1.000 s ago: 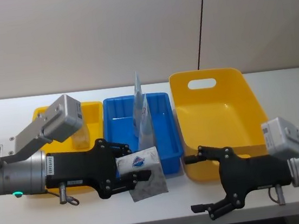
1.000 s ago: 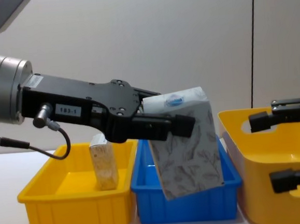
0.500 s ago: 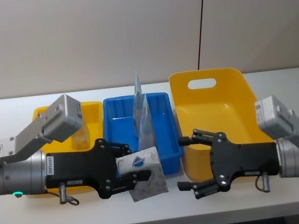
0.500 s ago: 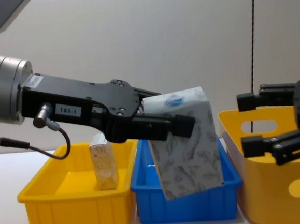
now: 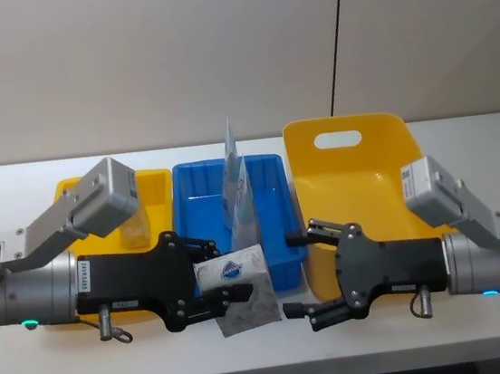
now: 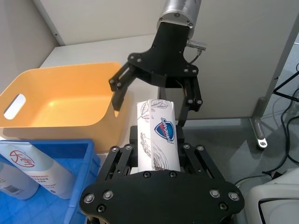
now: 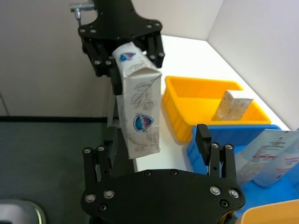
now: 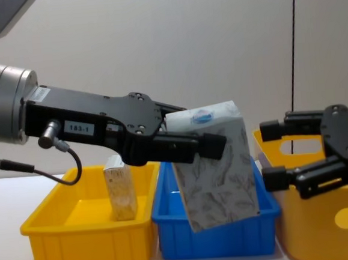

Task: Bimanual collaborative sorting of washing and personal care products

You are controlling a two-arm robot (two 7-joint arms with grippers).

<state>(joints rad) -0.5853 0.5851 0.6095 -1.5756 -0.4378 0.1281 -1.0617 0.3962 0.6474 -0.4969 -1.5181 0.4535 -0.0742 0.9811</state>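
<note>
I had the left gripper (image 5: 230, 281) clenched on the upper end of the white rectangular soft pack with grey marbled print and a round blue mark (image 8: 217, 175). The pack hung tilted in the air just on the near side of the blue rectangular plastic tray (image 8: 213, 238), clear of the white tabletop (image 5: 161, 357). The right gripper (image 5: 295, 274) sat just to the right of the pack, in front of the big yellow handled basket (image 5: 395, 178). Its jaws were spread wide with nothing in them, facing the pack's free side. My worry was the handover. The pack looked soft, so a pinch on its loose lower part could fold it rather than hold it. If I let go on the left before the right had a firm bite, the pack would drop to the tabletop or into the wrong tray. Because it hung askew, the right gripper might catch only a corner. That gripper was also near the basket's rim and the blue tray's wall, so a sloppy approach could shove either. A swing of the pack toward the far side might topple the tall pale-blue tapering tubes (image 5: 237, 193) standing in the blue tray. The small beige speckled pack (image 8: 122, 194) in the yellow rectangular plastic tray (image 8: 87, 248) was well apart from all this.
</note>
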